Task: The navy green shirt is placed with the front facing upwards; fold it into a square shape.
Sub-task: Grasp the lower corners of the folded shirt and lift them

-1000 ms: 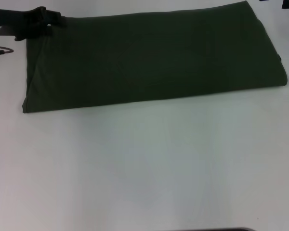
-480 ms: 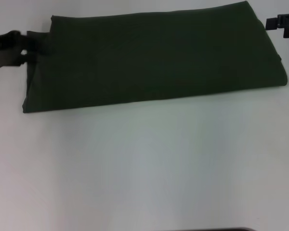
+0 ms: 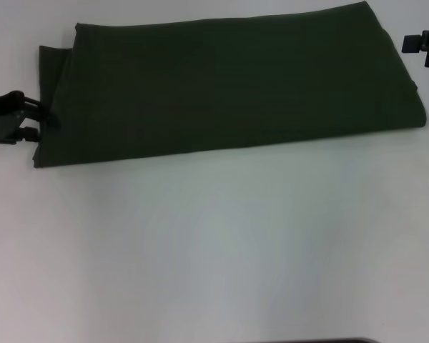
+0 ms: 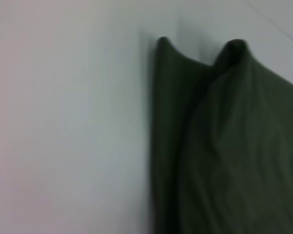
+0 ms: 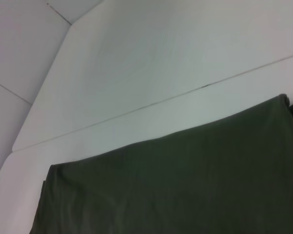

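Observation:
The navy green shirt (image 3: 229, 78) lies folded into a long dark band across the far part of the white table (image 3: 214, 250). No lettering shows on it. My left gripper (image 3: 41, 118) sits at the band's left end, near its front corner, with its fingers apart and the cloth edge just at their tips. The left wrist view shows that layered end of the shirt (image 4: 224, 146) close up. My right gripper (image 3: 423, 46) pokes in at the right edge, just off the shirt's far right corner and apart from it. The right wrist view looks down on the shirt (image 5: 185, 180).
Bare white table surface spreads in front of the shirt. A thin seam (image 5: 185, 95) crosses the table beyond the shirt, and the table's far edge (image 5: 53, 53) shows in the right wrist view.
My left gripper has slid from the shirt's far left corner down along its left end toward the front corner. My right gripper has moved down along the right edge.

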### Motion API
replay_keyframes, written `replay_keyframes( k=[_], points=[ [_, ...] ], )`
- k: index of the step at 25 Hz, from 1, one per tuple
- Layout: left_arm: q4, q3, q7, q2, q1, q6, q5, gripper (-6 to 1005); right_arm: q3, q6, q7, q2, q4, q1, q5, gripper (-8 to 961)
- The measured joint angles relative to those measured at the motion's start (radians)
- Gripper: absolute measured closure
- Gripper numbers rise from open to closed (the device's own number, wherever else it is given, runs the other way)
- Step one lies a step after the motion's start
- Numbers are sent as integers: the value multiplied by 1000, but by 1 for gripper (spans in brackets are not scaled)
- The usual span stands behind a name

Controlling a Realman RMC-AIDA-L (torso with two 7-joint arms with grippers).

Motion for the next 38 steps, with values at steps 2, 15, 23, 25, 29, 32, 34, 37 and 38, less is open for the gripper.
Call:
replay_keyframes(
  k=[2, 15, 23, 25, 29, 32, 34, 37, 38],
  points=[
    [-10, -2, -5, 1, 0, -13, 8, 508, 0, 0, -4, -1, 8, 0, 0, 54],
    [-11, -24, -33, 2, 7, 41, 48, 508, 0, -2, -4, 0, 11, -2, 0, 54],
    [-14, -27, -33, -3, 9, 65, 44, 508, 0, 1, -4, 0, 13, -7, -3, 54],
    [-14, -27, -33, -5, 10, 64, 43, 508, 0, 1, -4, 0, 13, -9, -3, 54],
    [-15, -27, -33, -9, 10, 47, 42, 509, 0, 1, -4, 0, 13, -11, -2, 54],
    [-15, -27, -33, -12, 10, 31, 42, 509, 0, 1, -4, 0, 13, -12, -3, 55],
    [-15, -27, -33, -14, 10, 26, 42, 509, 0, 0, -4, 0, 13, -13, -3, 55],
    [-15, -27, -33, -18, 8, 25, 42, 508, 0, -1, -4, 0, 15, -14, -3, 55],
    [-15, -27, -33, -18, 8, 25, 42, 508, 0, -1, -4, 0, 18, -14, -3, 55]
  ],
)
